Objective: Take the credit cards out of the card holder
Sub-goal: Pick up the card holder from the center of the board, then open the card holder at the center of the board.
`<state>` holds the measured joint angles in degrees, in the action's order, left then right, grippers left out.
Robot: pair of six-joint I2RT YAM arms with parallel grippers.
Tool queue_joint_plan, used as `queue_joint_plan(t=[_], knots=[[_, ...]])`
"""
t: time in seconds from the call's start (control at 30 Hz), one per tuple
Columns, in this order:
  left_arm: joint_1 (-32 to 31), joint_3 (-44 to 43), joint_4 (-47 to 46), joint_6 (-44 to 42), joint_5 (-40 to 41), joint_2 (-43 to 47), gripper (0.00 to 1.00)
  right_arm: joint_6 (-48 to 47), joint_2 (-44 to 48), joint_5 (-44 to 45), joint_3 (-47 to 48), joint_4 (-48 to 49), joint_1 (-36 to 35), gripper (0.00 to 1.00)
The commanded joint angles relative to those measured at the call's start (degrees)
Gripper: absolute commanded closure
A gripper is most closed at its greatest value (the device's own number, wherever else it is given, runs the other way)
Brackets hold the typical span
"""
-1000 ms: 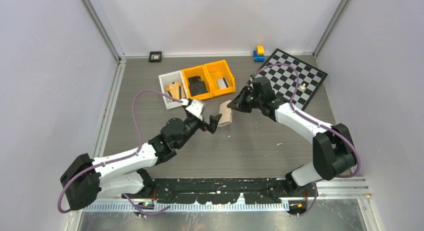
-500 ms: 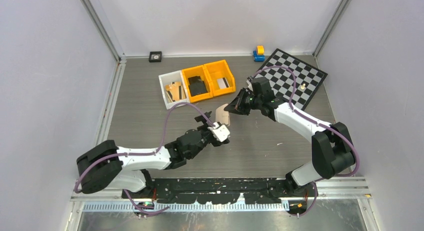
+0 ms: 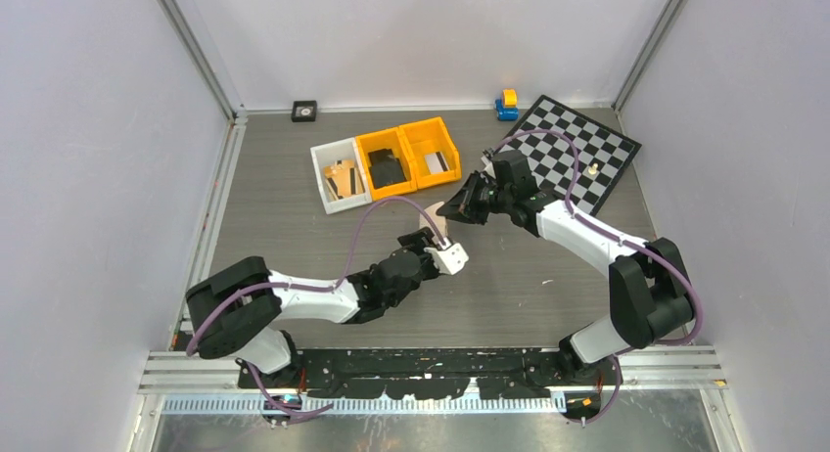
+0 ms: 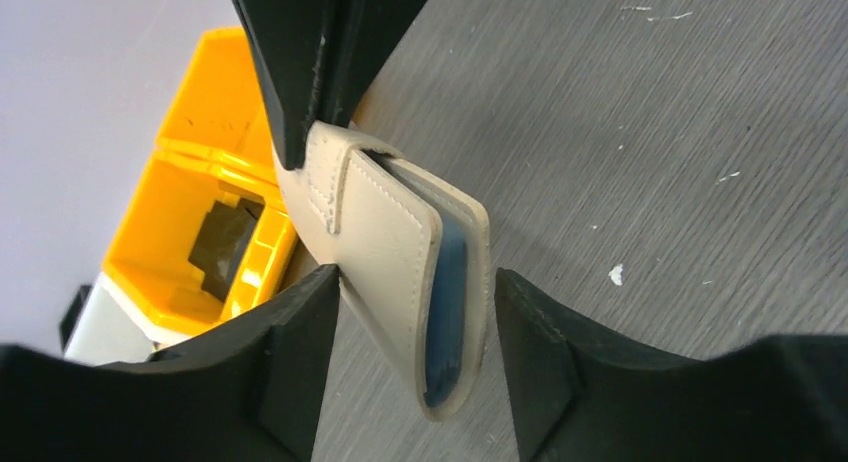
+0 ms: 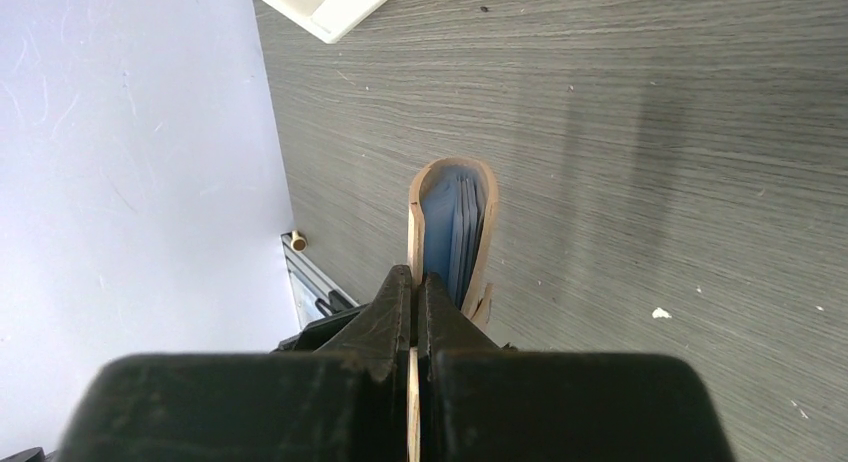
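Note:
The beige card holder (image 3: 431, 217) hangs edge-on above the table. My right gripper (image 3: 456, 207) is shut on one flap of it (image 5: 414, 244). In the right wrist view (image 5: 412, 282) the holder gapes open, with bluish-grey layers (image 5: 456, 232) inside; I cannot tell credit cards from pockets. My left gripper (image 3: 423, 239) is open with a finger on either side of the holder's free end (image 4: 395, 242). In the left wrist view (image 4: 415, 282) one fingertip (image 4: 318, 287) touches the holder's side, and the other stands apart. The bluish inside (image 4: 450, 302) shows there too.
A white bin (image 3: 338, 176) and two orange bins (image 3: 390, 163) (image 3: 436, 151) stand behind the holder, with a tan item, a black item and a light striped card in them. A checkerboard (image 3: 577, 151) lies at the back right, near a blue-and-yellow toy (image 3: 506, 104).
My left arm came lower and turned beside the holder, and its open gripper now straddles the holder. My right gripper shifted the holder slightly left, keeping its hold.

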<state>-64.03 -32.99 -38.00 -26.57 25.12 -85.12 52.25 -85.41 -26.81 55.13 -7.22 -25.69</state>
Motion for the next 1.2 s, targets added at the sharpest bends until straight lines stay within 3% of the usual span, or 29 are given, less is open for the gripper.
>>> queue_joint_plan(t=[0.0,0.07,0.13,0.23,0.43,0.57,0.7,0.77,0.97,1.1,1.17], knots=[[0.01,-3.20,-1.73,0.13,2.72,-1.91,0.49,1.52,0.06,-3.25,1.29,4.01,0.12,0.98],[0.25,-3.20,-1.98,0.27,3.06,-2.00,0.71,1.19,0.10,-3.17,1.30,4.16,0.15,0.88],[0.59,-2.76,-1.81,1.51,2.94,-0.92,0.99,0.32,0.48,-3.25,1.30,4.15,0.16,0.69],[2.10,-2.25,0.53,4.89,0.58,1.73,1.00,-1.32,1.94,-0.67,1.00,2.78,0.73,0.50],[8.98,-2.58,11.07,15.58,-12.12,9.83,1.00,-3.33,9.73,11.07,-3.38,1.60,5.10,0.38],[12.87,-3.00,17.85,21.12,-19.39,15.76,1.00,-5.93,16.65,20.58,-8.50,4.98,5.21,0.18],[13.23,0.68,14.00,22.66,-19.83,21.64,1.00,-9.28,22.83,23.17,-15.07,15.51,5.22,0.16],[13.47,2.14,12.47,23.56,-21.36,23.85,1.00,-12.58,26.46,21.18,-20.58,25.17,5.21,0.15],[16.94,-2.79,19.20,26.30,-34.70,19.84,1.00,-24.72,32.29,4.16,-36.10,58.34,5.08,0.15],[17.01,-4.74,21.56,25.28,-39.96,16.98,1.00,-29.80,29.31,-10.22,-32.14,56.86,4.32,0.24],[16.99,-5.00,21.96,24.50,-40.89,16.60,1.00,-30.51,27.17,-12.38,-30.77,55.20,3.33,0.24]])
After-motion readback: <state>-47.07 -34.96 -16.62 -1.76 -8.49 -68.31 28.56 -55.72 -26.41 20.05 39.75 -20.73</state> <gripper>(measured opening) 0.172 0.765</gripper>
